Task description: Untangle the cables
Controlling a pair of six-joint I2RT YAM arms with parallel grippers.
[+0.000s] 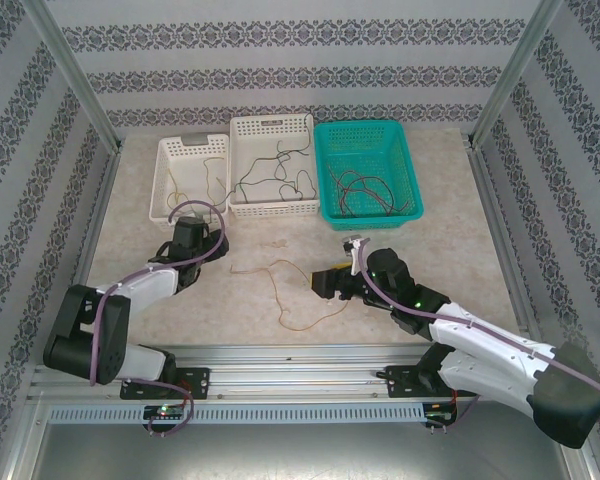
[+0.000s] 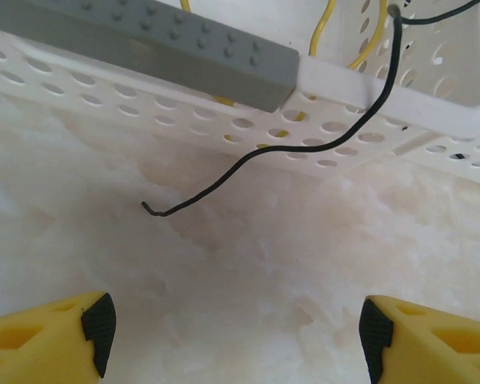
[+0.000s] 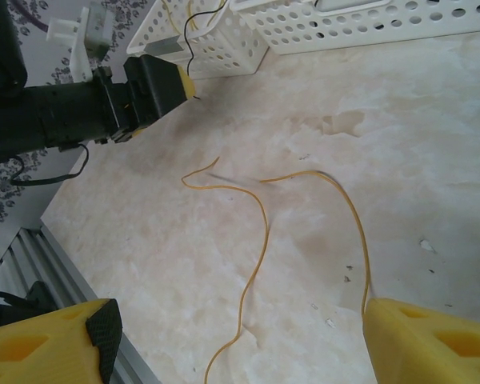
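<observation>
Bright, even overhead light; shadows were faint. Table ahead of left gripper was washed-out, basket beyond soft. Cable ahead of right gripper was slightly smeared.

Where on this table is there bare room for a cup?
Bare table lies between the teal basket and the right arm, plus a strip left of the small white basket. Crowded: the middle, where the orange cable sprawls beside the right gripper, and the basket-lined far edge.

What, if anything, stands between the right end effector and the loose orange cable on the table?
Nothing visible. The orange cable lies alone on the bare table, right in front of the open right end effector. The white baskets stand farther back.
</observation>
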